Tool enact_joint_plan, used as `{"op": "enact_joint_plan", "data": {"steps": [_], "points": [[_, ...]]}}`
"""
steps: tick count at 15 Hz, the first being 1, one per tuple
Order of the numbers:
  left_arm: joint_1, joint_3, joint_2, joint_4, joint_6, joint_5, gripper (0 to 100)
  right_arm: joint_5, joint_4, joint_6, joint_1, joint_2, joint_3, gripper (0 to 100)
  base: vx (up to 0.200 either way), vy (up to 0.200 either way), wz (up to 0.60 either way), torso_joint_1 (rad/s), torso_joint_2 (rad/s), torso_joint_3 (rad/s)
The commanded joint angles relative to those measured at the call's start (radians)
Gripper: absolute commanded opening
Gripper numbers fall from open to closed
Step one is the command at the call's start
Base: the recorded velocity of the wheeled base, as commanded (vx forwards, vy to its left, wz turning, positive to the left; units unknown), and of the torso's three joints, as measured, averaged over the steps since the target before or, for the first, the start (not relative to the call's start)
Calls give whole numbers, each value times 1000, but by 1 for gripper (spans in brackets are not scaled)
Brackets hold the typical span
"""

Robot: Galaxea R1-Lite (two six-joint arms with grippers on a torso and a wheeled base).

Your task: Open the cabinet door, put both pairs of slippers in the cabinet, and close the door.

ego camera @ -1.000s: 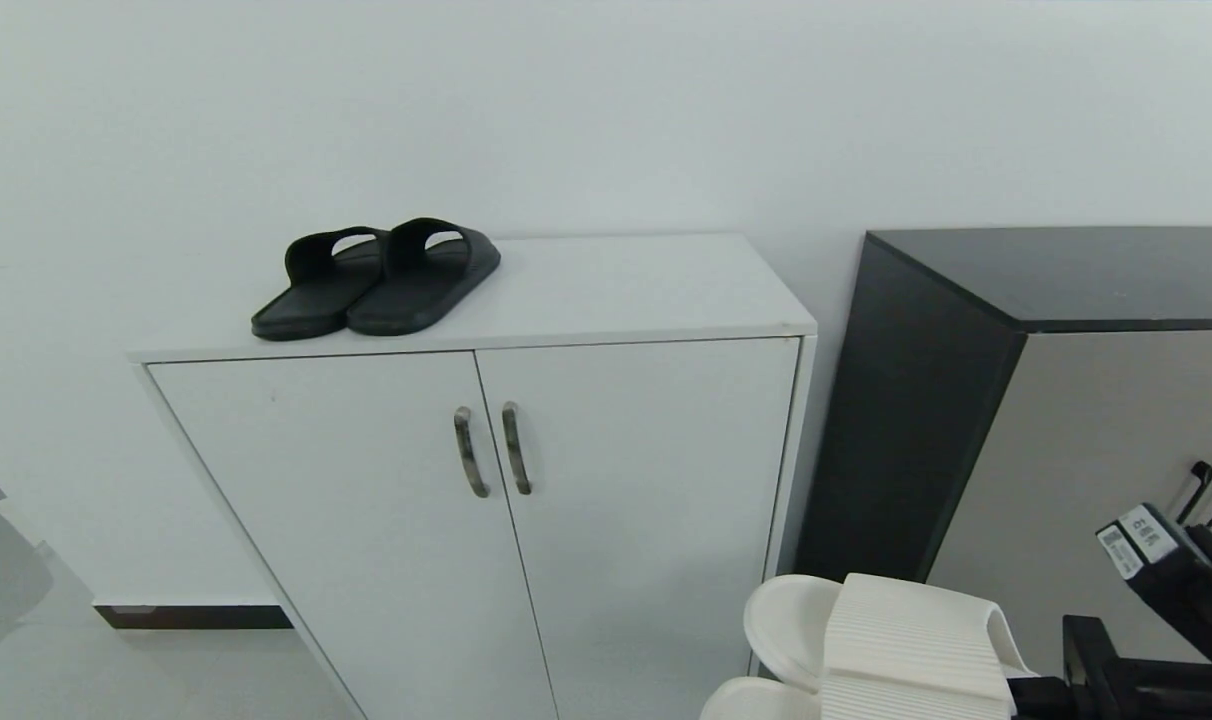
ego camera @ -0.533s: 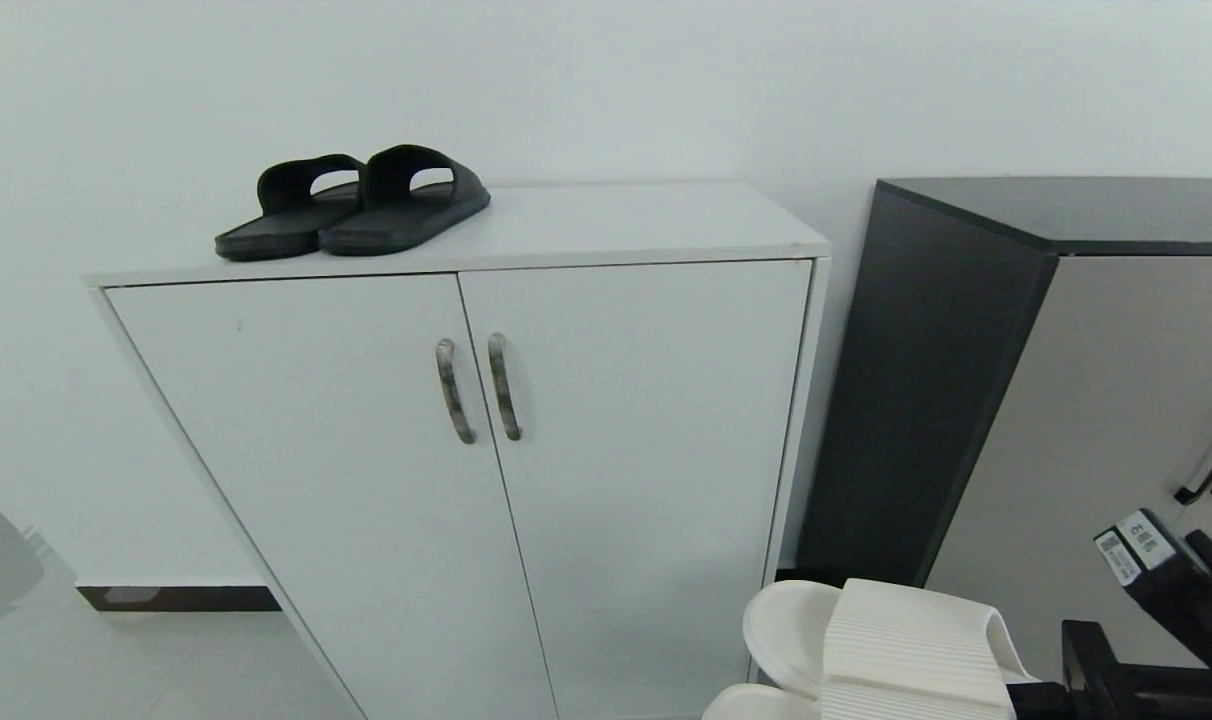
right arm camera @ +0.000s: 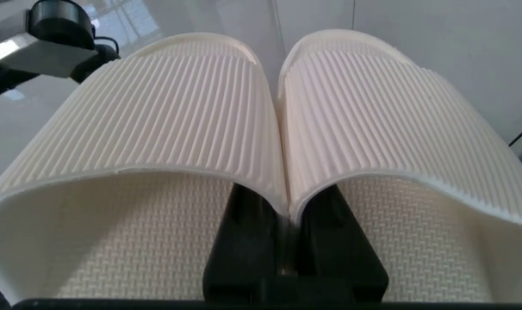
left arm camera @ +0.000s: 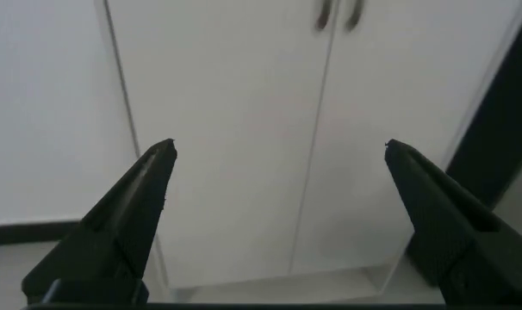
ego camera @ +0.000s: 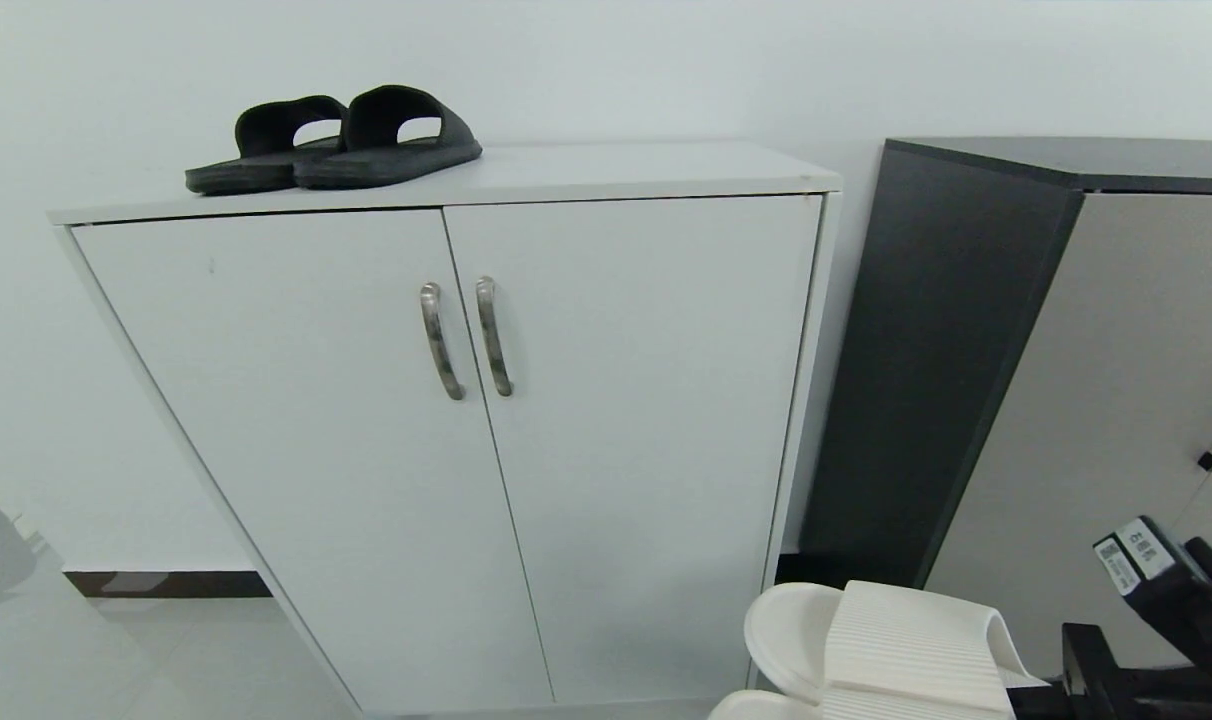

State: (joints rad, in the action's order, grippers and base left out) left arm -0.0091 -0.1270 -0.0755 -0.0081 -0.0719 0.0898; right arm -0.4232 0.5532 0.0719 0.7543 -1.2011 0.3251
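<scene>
Your head camera drops: white cabinet [ego camera: 616, 400] sits higher in view, its top near edge-on; things themselves unmoved. Likely lining up on handles [ego camera: 466, 340]; both doors shut. Right gripper [right arm camera: 282, 245] clamps white slippers [ego camera: 896, 640], low right. Left gripper [left arm camera: 278, 155] spread wide, empty. Black slippers [ego camera: 336, 140] on cabinet top. Dark cabinet [ego camera: 946, 350] just beside; pale wall [ego camera: 666, 60] behind; glossy floor [ego camera: 116, 660].

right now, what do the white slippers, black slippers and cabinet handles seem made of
White slippers: soft moulded foam, probably, matte; ribbed straps, textured footbeds. Black slippers: likely rubber or foam, matte, one-piece shape. Cabinet handles: metal, seemingly brushed, given their dull grey sheen.
</scene>
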Motion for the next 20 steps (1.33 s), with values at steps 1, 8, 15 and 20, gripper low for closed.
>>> {"op": "enact_joint_plan", "data": {"steps": [1,8,15,20], "points": [[-40,-221,-277,-6,-46,148,100,-14,1,0,0,-2,0,0,0,0,0,0,0,0],[-173,-462,-721,-52,-54,806,100,-34,4,0,0,3,-6,0,0,0,0,0,0,0],[-476,-586,-980,-308,-355,443,100,-32,5,-1,0,-18,-3,0,0,0,0,0,0,0],[-499,-701,-1185,-332,-364,429,100,-32,5,-1,0,-15,-3,0,0,0,0,0,0,0]]}}
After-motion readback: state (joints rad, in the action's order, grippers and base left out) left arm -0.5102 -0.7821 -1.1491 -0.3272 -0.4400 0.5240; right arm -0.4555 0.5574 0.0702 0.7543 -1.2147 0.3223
